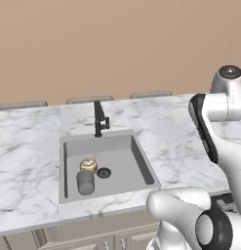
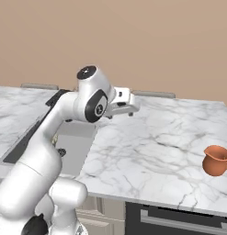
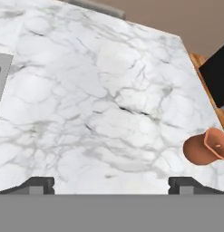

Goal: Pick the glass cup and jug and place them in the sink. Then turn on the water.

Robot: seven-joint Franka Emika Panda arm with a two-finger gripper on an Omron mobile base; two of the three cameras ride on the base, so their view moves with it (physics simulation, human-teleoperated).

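**Cup in the sink, jug far off on the counter**

White marble counter (image 1: 180,141) fills most of every picture, with a tan wall behind it.

The glass cup (image 1: 86,182) is a small dark grey tumbler. It stands in the sink (image 1: 136,168), at the lower left of the left base view. A little golden teapot (image 1: 89,164) sits just above it in that picture, very close to it. The round black drain (image 1: 104,172) is just to the right of them both. The black tap (image 1: 99,118) stands at the top rim of the sink.

The jug (image 2: 215,160) is orange and round, with a wide rim. It sits on the marble at the far right edge of the right base view, well apart from the sink. In the hand view the jug (image 3: 206,146) shows at the right edge, a bit below the middle.

My gripper (image 3: 111,183) hangs over bare marble, between the sink and the jug. My two dark fingertips (image 3: 38,184) stand far apart at the bottom of the hand view, so my fingers are spread wide with nothing between them. In the right base view my gripper (image 2: 125,106) is near the top middle, just right of my white arm (image 2: 59,124).
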